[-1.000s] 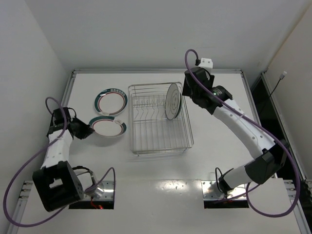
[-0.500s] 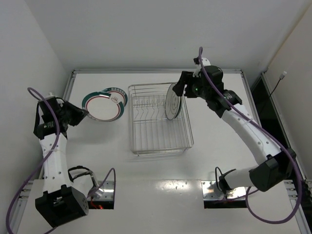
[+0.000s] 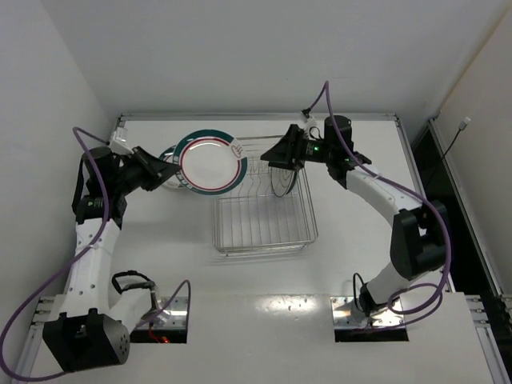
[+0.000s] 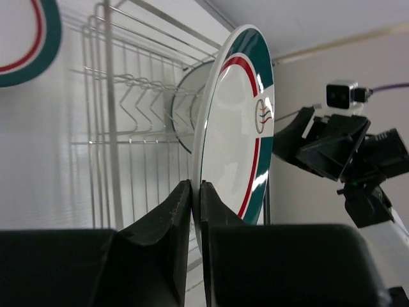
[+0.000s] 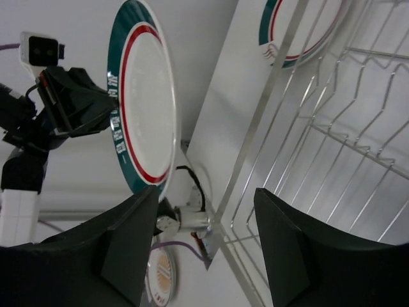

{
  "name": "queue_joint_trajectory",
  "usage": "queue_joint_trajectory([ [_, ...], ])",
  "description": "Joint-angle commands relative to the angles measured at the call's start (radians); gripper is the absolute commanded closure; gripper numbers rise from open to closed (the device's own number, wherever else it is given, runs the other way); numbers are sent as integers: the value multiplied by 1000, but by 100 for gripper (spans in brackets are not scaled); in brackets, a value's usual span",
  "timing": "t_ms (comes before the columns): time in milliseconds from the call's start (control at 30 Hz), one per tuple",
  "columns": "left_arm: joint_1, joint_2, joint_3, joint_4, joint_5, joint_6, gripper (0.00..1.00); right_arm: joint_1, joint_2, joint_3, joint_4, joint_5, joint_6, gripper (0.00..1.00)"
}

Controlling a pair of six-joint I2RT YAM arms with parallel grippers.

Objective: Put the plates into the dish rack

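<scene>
Green-and-red-rimmed plate (image 3: 212,162) was clamped in left jaws near dish rack (image 3: 260,216), right jaws apart; handover to the right jaws was next.

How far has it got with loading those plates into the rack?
One pale plate stands in the dish rack. The left fingers hold a green-and-red rimmed plate raised at the rack's left edge. A matching plate lies on the table, waiting.

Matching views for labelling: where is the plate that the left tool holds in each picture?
Top external: held plate, upper centre-left.
Left wrist: centre, edge-on, pinched by left tool.
Right wrist: upper left.
Shared landmark: dish rack.
</scene>
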Motion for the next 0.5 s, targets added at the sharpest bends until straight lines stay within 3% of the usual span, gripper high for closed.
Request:
queue_joint_trajectory([
  [0, -79, -17, 9, 125, 16, -63, 94, 16, -10, 17, 155, -97, 55, 42],
  [200, -219, -17, -13, 187, -56, -110, 94, 16, 12, 17, 155, -97, 55, 43],
  [300, -274, -8, -13, 210, -70, -132, 94, 25, 24, 17, 144, -106, 43, 52],
  [367, -294, -8, -13, 220, -94, -132, 94, 25, 24, 17, 144, -116, 43, 82],
  [433, -307, -8, 12, 196, -125, -111, 91, 25, 24, 17, 144, -125, 43, 98],
  [467, -307, 3, 12, 178, -125, -95, 89, 14, 13, 17, 134, -104, 43, 99],
])
